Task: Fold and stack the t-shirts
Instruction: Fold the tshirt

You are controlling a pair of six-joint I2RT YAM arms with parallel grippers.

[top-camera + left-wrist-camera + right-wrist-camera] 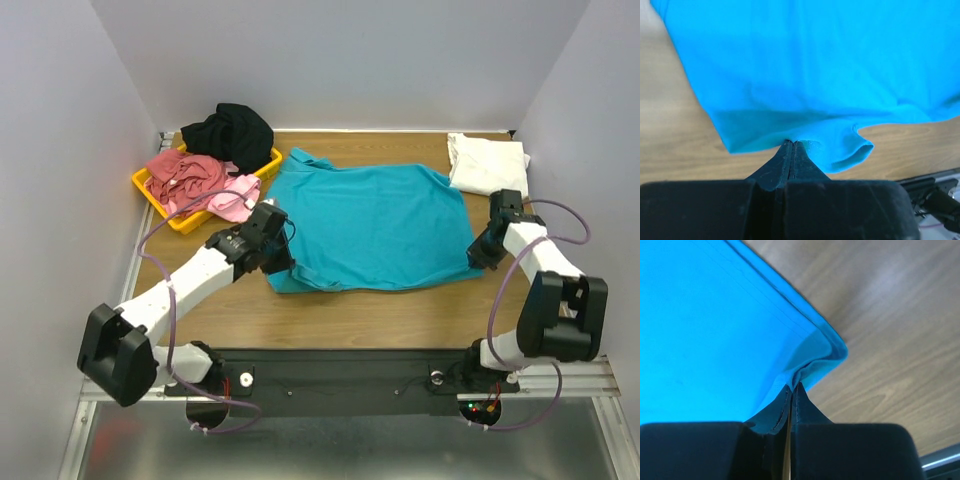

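Note:
The teal t-shirt (pixel 375 225) lies spread across the middle of the table. My left gripper (pixel 277 262) is shut on its near left edge; the left wrist view shows the jaws (pixel 792 144) pinched on the teal cloth (pixel 815 75). My right gripper (pixel 480 256) is shut on the near right corner; the right wrist view shows the jaws (pixel 793 387) closed on the folded hem (pixel 740 330). A white shirt (pixel 487 163) lies folded at the back right. The black shirt (pixel 232 130), dusty red shirt (pixel 183 178) and pink shirt (pixel 235 203) are heaped at the back left.
A yellow plastic tray (pixel 190 220) at the back left holds the red and pink shirts, with the black one draped over its far end. Grey walls close in the table on three sides. Bare wood (pixel 400 315) runs along the near edge.

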